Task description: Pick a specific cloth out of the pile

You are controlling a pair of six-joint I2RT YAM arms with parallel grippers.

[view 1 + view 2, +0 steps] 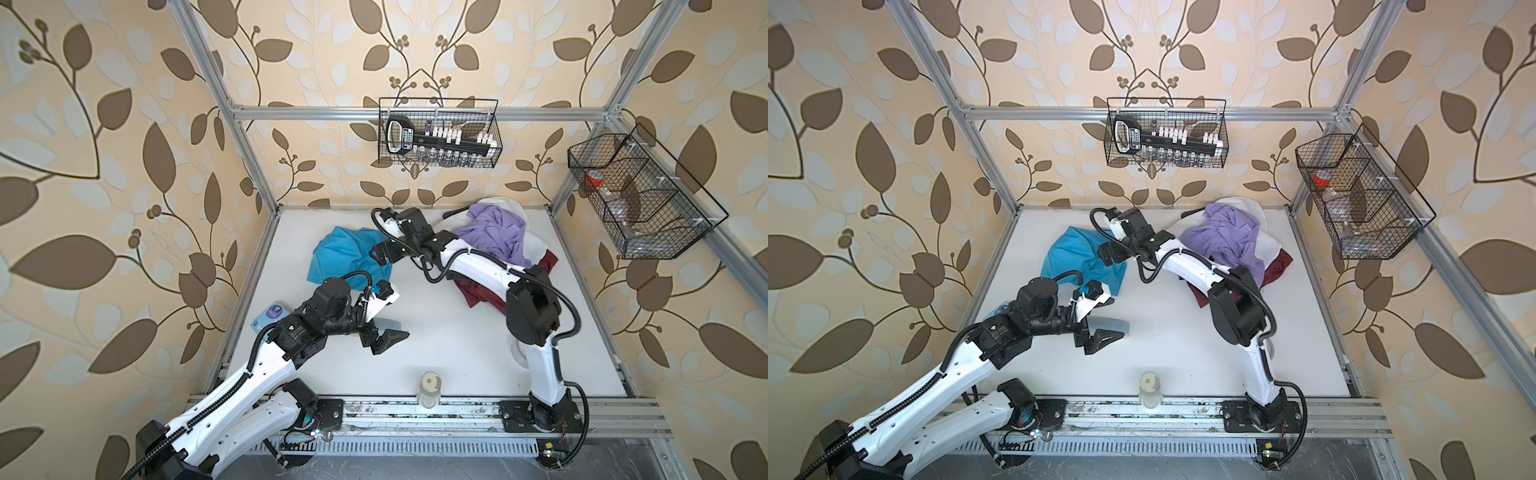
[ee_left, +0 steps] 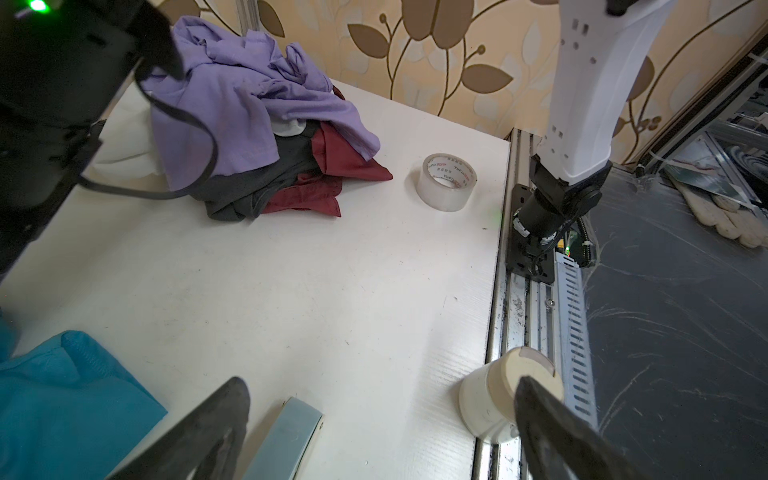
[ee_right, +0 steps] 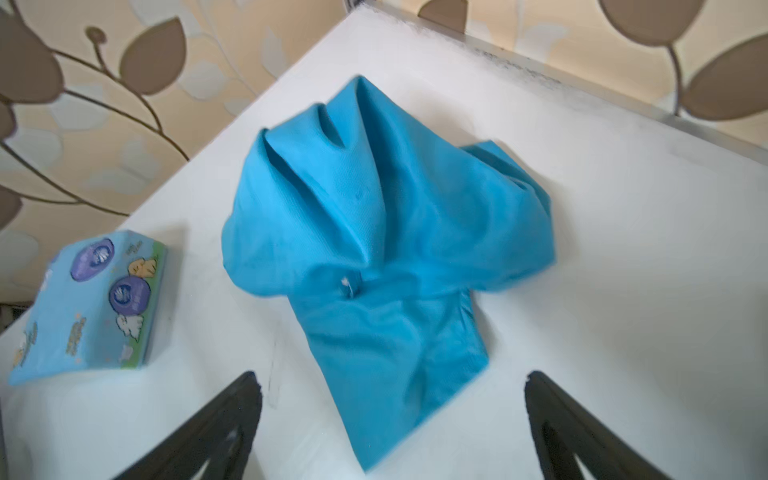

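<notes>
The turquoise cloth lies crumpled on its own at the back left of the white table, apart from the pile. The pile sits at the back right, lavender on top of white, dark grey and maroon. My right gripper hangs open just over the cloth's right edge, with nothing between its fingers. My left gripper is open and empty nearer the front, with a corner of the cloth beside it.
A pale blue oblong object lies under the left gripper. A white jar stands at the front edge. A tape roll sits in front of the pile, a tissue pack at the left edge. Wire baskets hang on the walls.
</notes>
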